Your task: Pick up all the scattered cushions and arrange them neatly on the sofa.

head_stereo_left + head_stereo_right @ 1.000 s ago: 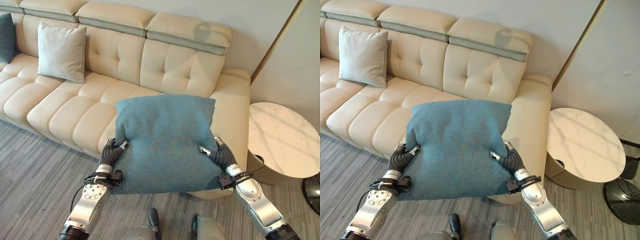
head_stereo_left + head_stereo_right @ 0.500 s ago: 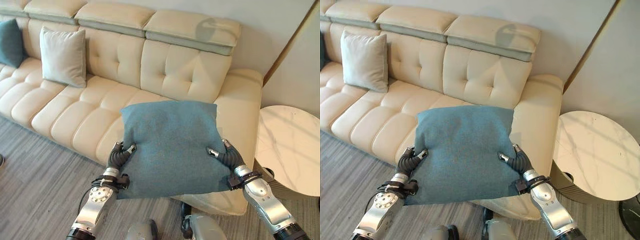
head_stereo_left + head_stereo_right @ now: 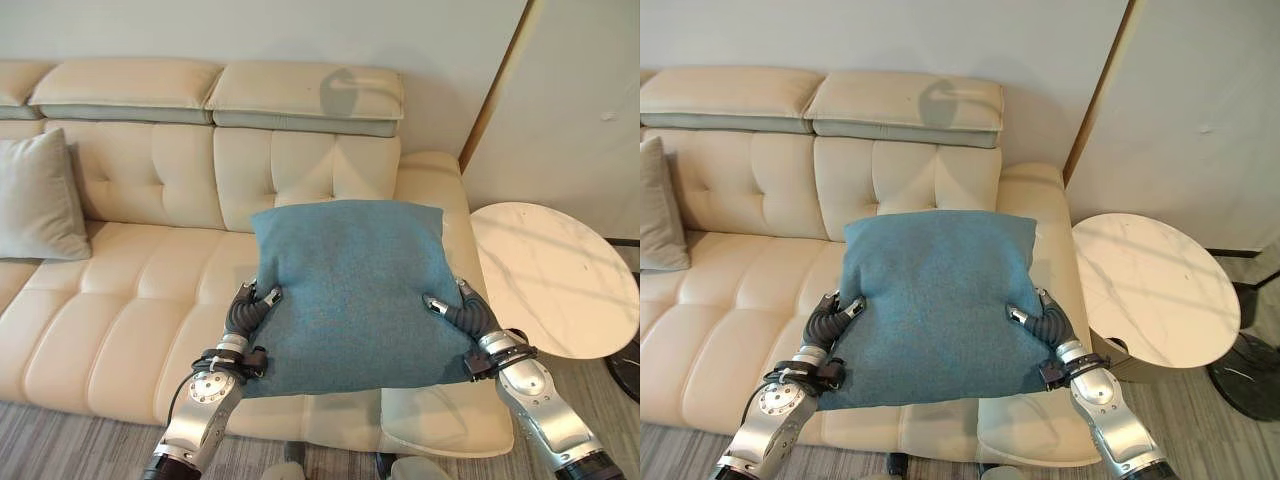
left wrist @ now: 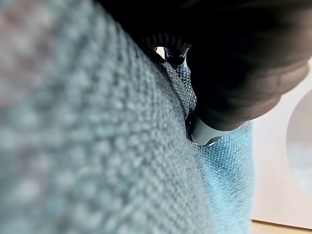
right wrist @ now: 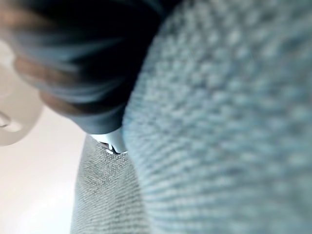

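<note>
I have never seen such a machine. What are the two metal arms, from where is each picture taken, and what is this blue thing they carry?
The arms belong to a humanoid robot. Two pictures come from a stereo camera on its head, looking down, so they show nearly the same scene. The other two come from cameras on its wrists, very close to the fabric, so you see mostly blue weave.

The blue thing is a teal cushion. The left hand and the right hand each pinch one side of it, thumbs on top, and hold it up in front of the robot, above the seat of a cream leather sofa. A pale grey cushion already leans against the sofa's backrest further along. Beside the sofa's armrest stands a round marble side table.
</note>
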### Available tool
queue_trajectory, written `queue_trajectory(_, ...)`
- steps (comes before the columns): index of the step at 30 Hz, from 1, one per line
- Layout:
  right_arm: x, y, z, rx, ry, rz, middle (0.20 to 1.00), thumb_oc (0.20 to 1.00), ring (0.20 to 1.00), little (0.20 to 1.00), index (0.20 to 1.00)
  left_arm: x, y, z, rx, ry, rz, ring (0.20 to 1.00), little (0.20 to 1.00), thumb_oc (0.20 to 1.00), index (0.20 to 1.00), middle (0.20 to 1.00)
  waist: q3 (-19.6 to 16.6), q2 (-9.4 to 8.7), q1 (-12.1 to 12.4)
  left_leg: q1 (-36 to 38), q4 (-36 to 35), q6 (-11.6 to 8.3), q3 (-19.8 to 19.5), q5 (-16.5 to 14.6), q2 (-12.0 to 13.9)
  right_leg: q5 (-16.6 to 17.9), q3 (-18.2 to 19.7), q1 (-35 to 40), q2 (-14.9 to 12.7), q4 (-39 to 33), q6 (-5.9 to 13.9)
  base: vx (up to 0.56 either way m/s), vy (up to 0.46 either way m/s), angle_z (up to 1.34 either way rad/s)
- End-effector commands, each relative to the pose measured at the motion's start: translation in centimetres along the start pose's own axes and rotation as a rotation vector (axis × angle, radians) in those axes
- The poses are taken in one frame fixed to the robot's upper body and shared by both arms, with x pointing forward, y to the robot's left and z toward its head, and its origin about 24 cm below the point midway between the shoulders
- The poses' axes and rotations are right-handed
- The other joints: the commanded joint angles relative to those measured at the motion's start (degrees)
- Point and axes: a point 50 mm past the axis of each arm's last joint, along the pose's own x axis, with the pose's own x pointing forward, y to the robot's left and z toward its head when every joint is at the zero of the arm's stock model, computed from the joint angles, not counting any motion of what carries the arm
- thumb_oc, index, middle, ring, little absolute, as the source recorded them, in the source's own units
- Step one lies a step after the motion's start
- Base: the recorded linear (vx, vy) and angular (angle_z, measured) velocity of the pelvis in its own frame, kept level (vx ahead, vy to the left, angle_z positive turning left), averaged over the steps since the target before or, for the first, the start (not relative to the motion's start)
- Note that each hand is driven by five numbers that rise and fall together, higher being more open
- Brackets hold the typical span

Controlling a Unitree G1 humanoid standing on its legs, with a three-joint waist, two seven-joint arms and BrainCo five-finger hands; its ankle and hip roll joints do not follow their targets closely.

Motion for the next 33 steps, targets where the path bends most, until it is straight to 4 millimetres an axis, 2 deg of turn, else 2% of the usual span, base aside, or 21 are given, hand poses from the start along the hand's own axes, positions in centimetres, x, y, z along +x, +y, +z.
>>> queue_trajectory(1, 2.1, 3.2, 6.1, 0.019, -0.324, 0.132, 0.200, 0.200, 0.200, 0.200, 0.200, 1.3, -2.6, 4.7, 0.016, -0.261, -0.138, 0.200, 0.200, 0.200, 0.200, 0.200, -2.51, 0.21, 1.92, 0.23, 4.52, -1.88, 1.84, -7.55, 1.42, -0.11, 1.57, -0.70, -1.83, -0.32, 2.91, 0.11, 0.213, -0.60)
queue_trajectory(5, 3.4, 4.3, 7.4, 0.040, -0.376, 0.151, 0.200, 0.200, 0.200, 0.200, 0.200, 1.8, -1.7, 5.1, 0.051, -0.275, -0.100, 0.200, 0.200, 0.200, 0.200, 0.200, -2.05, -0.16, 3.32, 0.22, 3.96, -0.68, 5.59, -8.31, 0.54, 1.66, 2.66, -3.64, -2.54, -0.11, 4.30, 0.00, 0.150, -0.56)
queue_trajectory(7, 4.4, 5.7, 8.6, 0.099, -0.422, 0.167, 0.200, 0.200, 0.200, 0.200, 0.200, 2.3, -0.8, 5.7, 0.081, -0.301, -0.050, 0.200, 0.200, 0.200, 0.200, 0.200, -1.25, -0.14, 4.59, -0.53, 2.81, -0.25, 8.26, -8.34, 0.03, 3.54, 0.94, -6.42, -3.27, -0.53, 5.31, -0.09, 0.106, -0.63)
queue_trajectory(9, 4.4, 5.7, 8.7, 0.100, -0.423, 0.167, 0.200, 0.200, 0.200, 0.200, 0.200, 2.3, -0.8, 5.8, 0.081, -0.302, -0.050, 0.200, 0.200, 0.200, 0.200, 0.200, -1.29, -0.19, 4.61, -0.61, 2.79, -0.23, 8.30, -8.31, 0.01, 3.57, 0.99, -6.53, -3.28, -0.55, 5.32, -0.06, 0.039, -0.61)
queue_trajectory(10, 5.2, 6.1, 9.5, 0.137, -0.452, 0.155, 0.200, 0.200, 0.200, 0.200, 0.200, 3.0, -0.4, 6.4, 0.087, -0.332, -0.016, 0.200, 0.200, 0.200, 0.200, 0.200, -0.61, 0.06, 5.18, -2.07, 2.36, -0.21, 8.76, -7.98, -0.36, 4.48, -0.13, -8.18, -3.87, -1.17, 5.73, -0.18, 0.040, -0.30)
queue_trajectory(12, 7.4, 7.0, 13.2, 0.161, -0.570, 0.115, 0.200, 0.200, 0.200, 0.200, 0.200, 5.4, -0.6, 9.1, 0.074, -0.440, 0.051, 0.200, 0.200, 0.200, 0.200, 0.200, 1.71, 1.00, 6.36, -7.21, 2.31, -0.44, 8.83, -6.90, -1.16, 6.50, -1.35, -12.69, -5.07, -2.30, 6.01, -0.28, 0.035, -0.01)
queue_trajectory(13, 7.5, 7.0, 13.3, 0.161, -0.573, 0.114, 0.200, 0.200, 0.200, 0.200, 0.200, 5.4, -0.6, 9.2, 0.074, -0.443, 0.051, 0.200, 0.200, 0.200, 0.200, 0.200, 1.65, 0.96, 6.36, -7.53, 2.43, -0.43, 8.82, -6.90, -1.16, 6.51, -1.34, -12.99, -5.08, -2.23, 6.01, -0.22, 0.012, 0.09)
queue_trajectory(14, 8.2, 7.2, 14.8, 0.149, -0.615, 0.102, 0.200, 0.200, 0.200, 0.200, 0.200, 6.2, -0.5, 10.4, 0.099, -0.489, 0.073, 0.200, 0.200, 0.200, 0.200, 0.200, 2.22, 1.28, 6.73, -9.03, 2.20, -0.55, 8.82, -6.45, -1.33, 7.13, -1.56, -14.56, -5.20, -2.35, 6.12, -0.19, 0.001, 0.11)
queue_trajectory(15, 9.7, 7.2, 17.8, 0.118, -0.692, 0.060, 0.200, 0.200, 0.200, 0.200, 0.200, 8.0, -0.7, 14.0, 0.136, -0.601, 0.107, 0.200, 0.200, 0.200, 0.200, 0.200, 2.85, 1.72, 7.65, -12.39, 1.97, -0.79, 8.21, -5.19, -1.63, 7.77, -2.12, -17.76, -5.23, -2.13, 6.19, -0.20, -0.001, 0.13)
queue_trajectory(16, 9.8, 7.1, 17.9, 0.118, -0.694, 0.059, 0.200, 0.200, 0.200, 0.200, 0.200, 8.1, -0.7, 14.0, 0.137, -0.603, 0.107, 0.200, 0.200, 0.200, 0.200, 0.200, 2.77, 1.66, 7.72, -12.68, 1.96, -0.79, 8.27, -5.01, -1.62, 7.94, -2.04, -18.06, -5.22, -2.16, 6.16, -0.15, -0.007, 0.11)
queue_trajectory(17, 10.5, 7.1, 19.7, 0.105, -0.739, 0.037, 0.200, 0.200, 0.200, 0.200, 0.200, 9.0, -0.7, 15.9, 0.152, -0.655, 0.127, 0.200, 0.200, 0.200, 0.200, 0.200, 2.89, 2.04, 8.18, -13.94, 1.40, -0.89, 7.99, -4.22, -1.62, 8.24, -2.29, -19.50, -5.22, -2.02, 6.20, -0.07, -0.016, 0.11)
queue_trajectory(18, 11.2, 6.7, 21.7, 0.074, -0.786, 0.002, 0.200, 0.200, 0.200, 0.200, 0.200, 9.9, -1.0, 18.2, 0.156, -0.714, 0.149, 0.200, 0.200, 0.200, 0.200, 0.200, 3.28, 2.70, 8.67, -15.09, 0.84, -1.35, 7.73, -3.54, -1.45, 8.25, -2.61, -20.73, -5.29, -1.83, 6.28, -0.10, -0.032, 0.11)
queue_trajectory(19, 12.3, 5.9, 24.8, 0.015, -0.842, -0.069, 0.200, 0.200, 0.200, 0.200, 0.200, 11.3, -1.7, 21.7, 0.142, -0.787, 0.166, 0.200, 0.200, 0.200, 0.200, 0.200, 3.97, 3.42, 9.33, -17.06, 0.22, -2.13, 7.10, -2.24, -1.32, 8.28, -3.06, -22.68, -5.37, -1.53, 6.29, -0.10, -0.047, 0.13)
queue_trajectory(20, 12.7, 5.4, 26.5, -0.025, -0.878, -0.109, 0.200, 0.200, 0.200, 0.200, 0.200, 11.8, -2.4, 23.7, 0.148, -0.833, 0.165, 0.200, 0.200, 0.200, 0.200, 0.200, 4.56, 3.83, 9.69, -18.10, 0.02, -2.62, 6.76, -1.53, -1.21, 8.24, -3.38, -23.53, -5.43, -1.40, 6.28, -0.10, -0.054, 0.16)
queue_trajectory(24, 13.4, 3.8, 33.5, -0.045, -0.983, -0.251, 0.200, 0.200, 0.200, 0.200, 0.200, 12.8, -2.9, 31.7, 0.254, -0.964, 0.248, 0.200, 0.200, 0.200, 0.200, 0.200, 6.74, 5.59, 11.02, -22.21, -0.82, -3.71, 5.08, 0.53, -1.34, 8.39, -4.51, -27.78, -5.43, -0.45, 6.65, -0.07, -0.036, 0.31)
queue_trajectory(26, 13.4, 2.7, 36.3, -0.044, -1.007, -0.313, 0.200, 0.200, 0.200, 0.200, 0.200, 13.1, -2.4, 35.0, 0.305, -0.969, 0.312, 0.200, 0.200, 0.200, 0.200, 0.200, 6.97, 6.26, 11.40, -24.56, -1.31, -4.10, 4.27, 1.37, -1.46, 8.52, -4.82, -29.96, -5.28, -0.43, 7.03, -0.03, -0.031, 0.15)
queue_trajectory(28, 13.3, 1.0, 38.5, -0.065, -1.010, -0.391, 0.200, 0.200, 0.200, 0.200, 0.200, 13.1, -1.4, 37.3, 0.335, -0.946, 0.378, 0.200, 0.200, 0.200, 0.200, 0.200, 7.22, 7.08, 11.79, -26.93, -1.67, -4.44, 3.37, 2.15, -1.75, 8.80, -5.07, -32.00, -5.43, -0.23, 7.42, -0.03, -0.056, 0.11)
queue_trajectory(29, 13.1, -0.9, 39.8, -0.098, -0.993, -0.455, 0.360, 0.360, 0.360, 0.360, 0.360, 12.8, -0.8, 39.3, 0.351, -0.930, 0.425, 0.235, 0.235, 0.235, 0.235, 0.235, 7.81, 7.80, 11.89, -29.35, -1.67, -4.83, 2.21, 2.73, -2.04, 8.89, -5.44, -33.72, -5.69, 0.02, 7.57, -0.03, -0.060, 0.12)
queue_trajectory(30, 13.1, -1.0, 39.9, -0.098, -0.996, -0.456, 0.793, 0.793, 0.793, 0.793, 0.793, 12.7, -0.8, 39.4, 0.350, -0.933, 0.424, 0.636, 0.636, 0.636, 0.636, 0.636, 7.84, 7.82, 11.88, -29.52, -1.67, -4.83, 2.13, 2.78, -2.05, 8.87, -5.51, -33.88, -5.70, 0.09, 7.57, -0.03, -0.059, 0.30)
queue_trajectory(31, 13.1, -2.4, 39.9, -0.102, -0.968, -0.487, 1.000, 1.000, 1.000, 1.000, 1.000, 12.7, 0.0, 39.8, 0.343, -0.909, 0.457, 1.000, 1.000, 1.000, 1.000, 1.000, 8.22, 8.28, 12.03, -30.86, -1.67, -5.16, 1.61, 3.33, -2.34, 8.70, -5.74, -34.90, -5.69, 0.45, 7.58, -0.01, -0.047, 0.31)
queue_trajectory(33, 13.1, -4.2, 39.8, -0.124, -0.927, -0.507, 1.000, 1.000, 1.000, 1.000, 1.000, 12.5, 1.2, 40.2, 0.339, -0.873, 0.485, 1.000, 1.000, 1.000, 1.000, 1.000, 8.85, 8.85, 11.95, -33.07, -1.67, -5.24, 0.56, 3.77, -2.78, 8.27, -5.88, -36.74, -5.97, 1.23, 7.41, -0.02, -0.047, 0.26)
